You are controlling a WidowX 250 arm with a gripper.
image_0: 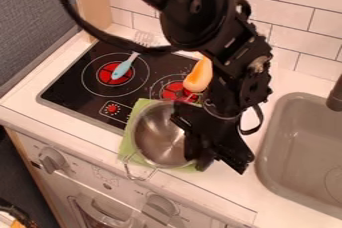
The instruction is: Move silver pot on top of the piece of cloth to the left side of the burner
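Nearest the camera: black robot arm (200, 14), entering from the top edge and bending down over the counter (284, 212), a black cable (87, 28) looping off to its left. Its gripper (217, 156) hangs at the right side of the silver pot (157, 134), overlapping the rim as seen from here; whether it is open, closed or gripping the pot, cannot tell. Pot is upright on a green cloth (126, 147), cloth edges showing at the left, top and bottom; wire handle (139, 177) points toward the front edge of the counter. Cloth lies partly over the near right part of the black stovetop (75, 89), partly on the white counter. Left burner (107, 74): a fork (122, 68) lies across it, blue handle over the red center, tines toward the tiled wall (307, 7). Right burner (171, 91), just beyond the pot: an orange-yellow object (198, 78) over it, rounded end toward the pot, identity uncertain. Gray sink (268, 147) to the right of the gripper, dark faucet (336, 94) at the right edge. Two knobs (51, 161) on the white front panel below.
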